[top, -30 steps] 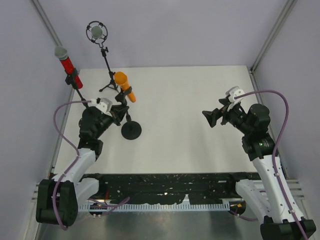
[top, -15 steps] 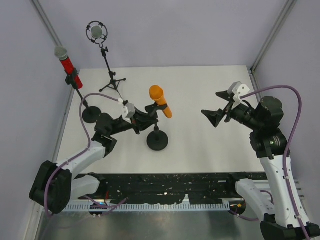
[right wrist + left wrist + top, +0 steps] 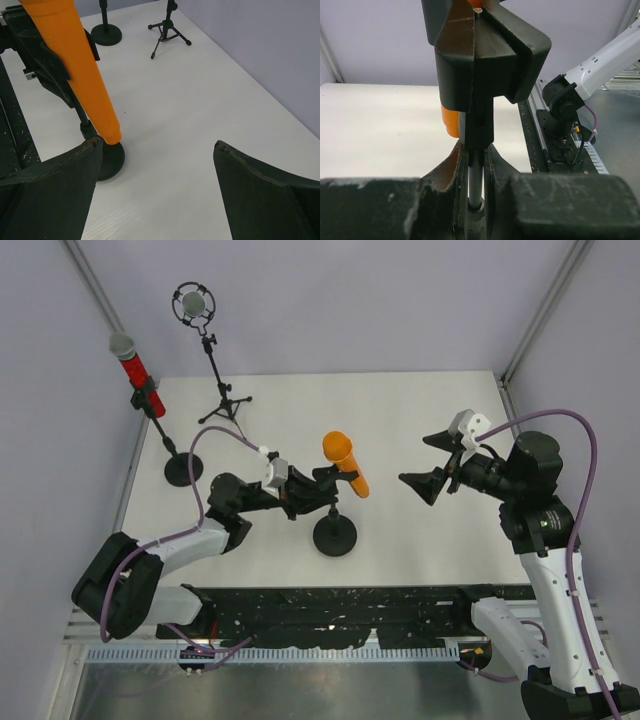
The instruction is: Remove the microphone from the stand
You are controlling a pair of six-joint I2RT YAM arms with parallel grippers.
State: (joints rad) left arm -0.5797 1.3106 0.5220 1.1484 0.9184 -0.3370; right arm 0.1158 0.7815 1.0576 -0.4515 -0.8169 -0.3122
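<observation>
One stand (image 3: 335, 537) clamped by the left end effector (image 3: 320, 491); right end effector (image 3: 413, 459), wide open, should next grasp the microphone (image 3: 346, 464).

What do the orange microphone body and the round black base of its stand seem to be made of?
Orange tapered microphone body: probably matte plastic; even colour, soft sheen only. Round black stand base: perhaps painted metal; dull, dark, faint rim highlight, but plastic is possible.
</observation>
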